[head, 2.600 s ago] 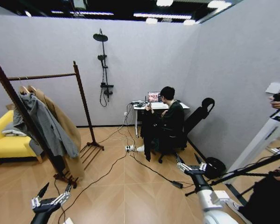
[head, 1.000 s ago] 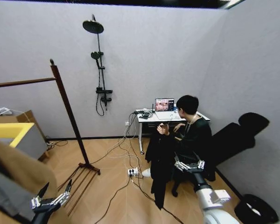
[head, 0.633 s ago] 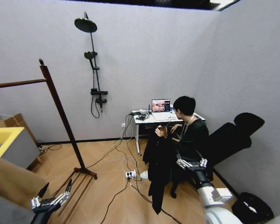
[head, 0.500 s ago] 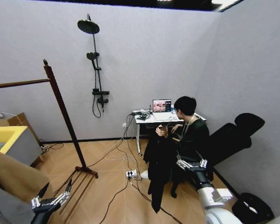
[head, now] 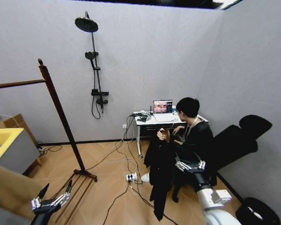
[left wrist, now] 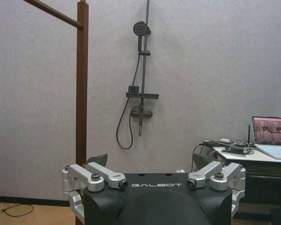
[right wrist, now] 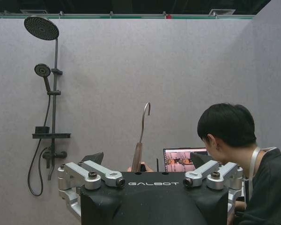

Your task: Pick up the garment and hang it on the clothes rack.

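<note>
The garment (head: 159, 176), a long black coat, hangs from a hanger held up by a seated person's hand (head: 162, 135) in front of the desk. My right gripper (head: 187, 159) is open just to its right, short of the coat. In the right wrist view the hanger's metal hook (right wrist: 144, 123) rises between the open fingers of that gripper (right wrist: 146, 159), farther off. The clothes rack (head: 60, 111) stands to the left, with its dark post and top bar (head: 14, 84). My left gripper (head: 55, 189) is open low beside the rack's base. The left wrist view looks past that gripper (left wrist: 150, 161) at the rack post (left wrist: 82, 79).
A tan coat (head: 9, 187) fills the lower left corner. A yellow sofa (head: 2, 145) is behind the rack. Cables and a power strip (head: 130, 177) lie on the floor near the white desk (head: 150, 119). A black chair (head: 234, 140) stands to the right, and a shower fitting (head: 94, 61) is on the wall.
The whole head picture has hardly shifted. Both grippers keep their open pose.
</note>
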Motion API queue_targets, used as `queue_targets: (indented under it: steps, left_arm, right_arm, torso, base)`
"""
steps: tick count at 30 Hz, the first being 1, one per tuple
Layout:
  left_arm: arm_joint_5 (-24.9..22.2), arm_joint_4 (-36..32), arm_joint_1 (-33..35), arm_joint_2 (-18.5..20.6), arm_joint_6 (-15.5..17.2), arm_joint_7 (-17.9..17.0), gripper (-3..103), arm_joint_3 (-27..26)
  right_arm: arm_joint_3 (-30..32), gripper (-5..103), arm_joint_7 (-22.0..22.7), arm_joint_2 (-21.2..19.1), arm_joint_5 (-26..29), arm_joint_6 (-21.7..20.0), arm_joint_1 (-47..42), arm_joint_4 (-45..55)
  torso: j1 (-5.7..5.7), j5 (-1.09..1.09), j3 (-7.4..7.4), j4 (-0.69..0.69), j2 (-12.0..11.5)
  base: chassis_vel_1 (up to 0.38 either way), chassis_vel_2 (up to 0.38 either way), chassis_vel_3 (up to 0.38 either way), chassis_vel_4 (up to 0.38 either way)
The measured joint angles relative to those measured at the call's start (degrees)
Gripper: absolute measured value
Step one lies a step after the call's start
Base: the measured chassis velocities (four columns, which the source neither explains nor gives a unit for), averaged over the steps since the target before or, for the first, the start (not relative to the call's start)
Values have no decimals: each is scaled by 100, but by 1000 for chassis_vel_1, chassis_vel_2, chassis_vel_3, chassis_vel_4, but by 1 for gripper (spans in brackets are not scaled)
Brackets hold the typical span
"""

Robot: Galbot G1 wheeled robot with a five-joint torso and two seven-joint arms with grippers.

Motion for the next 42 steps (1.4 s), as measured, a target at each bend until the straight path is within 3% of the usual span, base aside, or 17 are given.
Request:
queue_targets:
  steps: [10, 24, 36, 39, 42]
  left_arm:
    - [0, 0, -1, 0, 0, 0, 100, 0]
    - [0, 0, 0, 0, 0, 0, 100, 0]
    - [0, 0, 0, 0, 0, 0, 100, 0]
    - [0, 0, 0, 0, 0, 0, 100, 0]
    - [0, 0, 0, 0, 0, 0, 100, 0]
  right_arm:
    - [-119, 100, 64, -63, 14, -18, 178, -130]
    - [-254, 100, 223, -410, 551, -802, 1062, -523]
    - [-692, 103, 215, -484, 456, -860, 1706, -1198]
    - [-777, 95, 216, -467, 421, -844, 1808, -1286]
    - [-819, 79, 247, -464, 410, -832, 1853, -1315]
  torso:
    - [5, 0, 1, 0, -2]
    - [-3, 0, 0, -1, 1]
    - [-1, 1, 0, -1, 0]
    - [-1, 0, 0, 0, 0]
    - [-1, 0, 0, 0, 0]
  base:
    - [-134, 137, 154, -151]
    - [-4, 4, 9, -6]
    - [0, 0, 0, 0]
    - [0, 0, 0, 0]
    - [0, 0, 0, 0]
